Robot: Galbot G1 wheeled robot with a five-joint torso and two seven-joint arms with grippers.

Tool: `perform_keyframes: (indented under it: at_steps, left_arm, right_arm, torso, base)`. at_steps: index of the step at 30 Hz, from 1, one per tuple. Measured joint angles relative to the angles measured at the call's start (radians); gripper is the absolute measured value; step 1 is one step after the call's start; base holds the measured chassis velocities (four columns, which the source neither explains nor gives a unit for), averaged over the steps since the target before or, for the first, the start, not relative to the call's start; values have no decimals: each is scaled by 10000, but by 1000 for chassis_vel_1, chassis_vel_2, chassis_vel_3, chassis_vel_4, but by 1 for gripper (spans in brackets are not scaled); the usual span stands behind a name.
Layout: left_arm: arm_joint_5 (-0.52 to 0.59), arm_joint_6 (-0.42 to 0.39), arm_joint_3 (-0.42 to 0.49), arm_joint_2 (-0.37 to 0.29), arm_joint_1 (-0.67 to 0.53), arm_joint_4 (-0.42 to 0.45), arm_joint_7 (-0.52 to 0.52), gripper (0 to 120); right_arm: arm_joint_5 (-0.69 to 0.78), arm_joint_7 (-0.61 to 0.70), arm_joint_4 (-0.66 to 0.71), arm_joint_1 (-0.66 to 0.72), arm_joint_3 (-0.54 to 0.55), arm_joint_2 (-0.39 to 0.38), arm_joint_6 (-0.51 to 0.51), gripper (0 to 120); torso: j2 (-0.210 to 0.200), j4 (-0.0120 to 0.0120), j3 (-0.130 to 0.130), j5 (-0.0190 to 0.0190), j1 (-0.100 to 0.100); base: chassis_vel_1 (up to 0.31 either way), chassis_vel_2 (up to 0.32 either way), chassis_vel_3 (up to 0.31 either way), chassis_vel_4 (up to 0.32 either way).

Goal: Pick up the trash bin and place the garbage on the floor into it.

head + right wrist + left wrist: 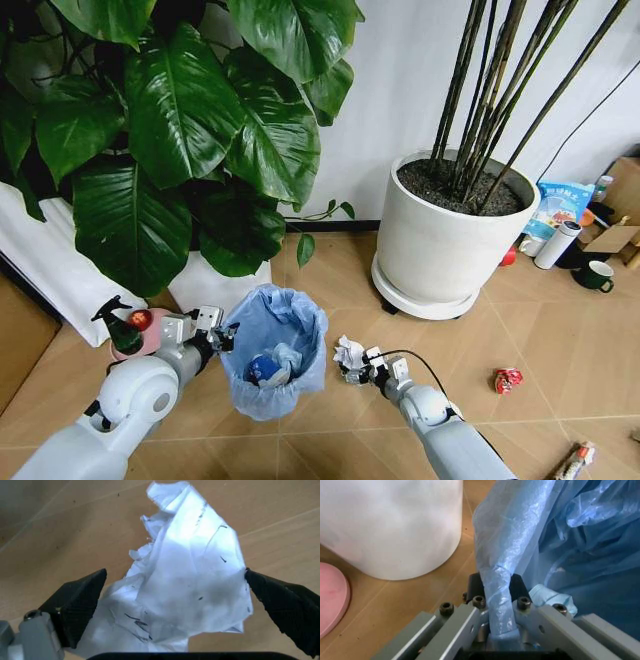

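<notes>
I'm looking down at a pale wall (400,90) with a dark skirting strip (335,226) at its foot. Two large white plant pots stand before it: one (450,235) holds dark soil and thin bare stems, the other (215,285) carries broad glossy green leaves (190,110). Daylight falls evenly, without hard shadows.

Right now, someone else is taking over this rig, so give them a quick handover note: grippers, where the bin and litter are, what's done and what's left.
Left gripper: shut on the trash bin, pinching the blue liner at its rim.
Right gripper: open, fingers either side of the crumpled white paper on the floor beside the bin, not yet closed.
Done: bin is gripped; some litter already lies inside it.
Left: close on the paper and drop it in, then collect the crushed red piece and the brownish scrap to the robot's right.
</notes>
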State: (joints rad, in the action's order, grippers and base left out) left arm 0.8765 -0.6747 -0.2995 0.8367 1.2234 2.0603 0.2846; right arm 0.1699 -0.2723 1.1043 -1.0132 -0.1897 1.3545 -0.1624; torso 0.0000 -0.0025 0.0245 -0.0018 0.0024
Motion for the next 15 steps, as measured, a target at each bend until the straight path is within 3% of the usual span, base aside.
perform_keyframes:
  at_steps: [2,5,7,15]
  left_arm:
    - [0,5,0,-14,0,2,0,0]
    - [3,21,-3,-34,16,21,3,0]
    - [3,23,-3,-35,20,23,4,0]
    - [10,33,5,-62,31,66,18,0]
  right_arm:
    - [-38,-11,-116,37,-3,35,52,98]
    - [-199,-142,-479,145,-8,120,225,84]
    - [-210,-165,-543,162,-14,129,255,82]
    - [-279,-175,-725,211,-86,204,399,48]
  torso:
    - [0,0,0,0,0]
    - [0,-1,0,-2,0]
    - [0,-1,0,-3,0]
    - [0,-1,0,-2,0]
  base:
    - [0,0,0,0]
    - [0,0,0,0]
    - [0,0,0,0]
    - [0,0,0,0]
